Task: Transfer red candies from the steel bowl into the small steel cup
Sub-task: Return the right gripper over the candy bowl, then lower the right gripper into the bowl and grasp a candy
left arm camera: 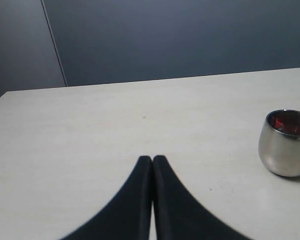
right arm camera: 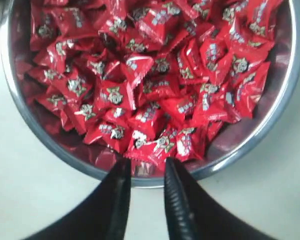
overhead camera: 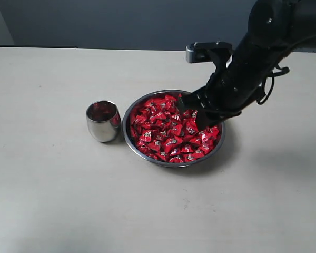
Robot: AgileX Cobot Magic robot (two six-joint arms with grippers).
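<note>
The steel bowl (overhead camera: 127,134) sits mid-table, heaped with red candies (overhead camera: 168,134). From the right wrist the same candies (right arm camera: 150,75) fill the bowl (right arm camera: 35,130). My right gripper (right arm camera: 146,165) hovers at the bowl's rim, open by a narrow gap, nothing between its fingers; in the exterior view the right gripper (overhead camera: 192,110) is over the bowl's far right side. The small steel cup (overhead camera: 103,122) stands just left of the bowl with something red inside; the left wrist also shows the cup (left arm camera: 286,145). My left gripper (left arm camera: 152,159) is shut, empty, over bare table, out of the exterior view.
The table (overhead camera: 52,200) is pale beige with a dark wall behind. The right arm (overhead camera: 253,58) slants down from the upper right.
</note>
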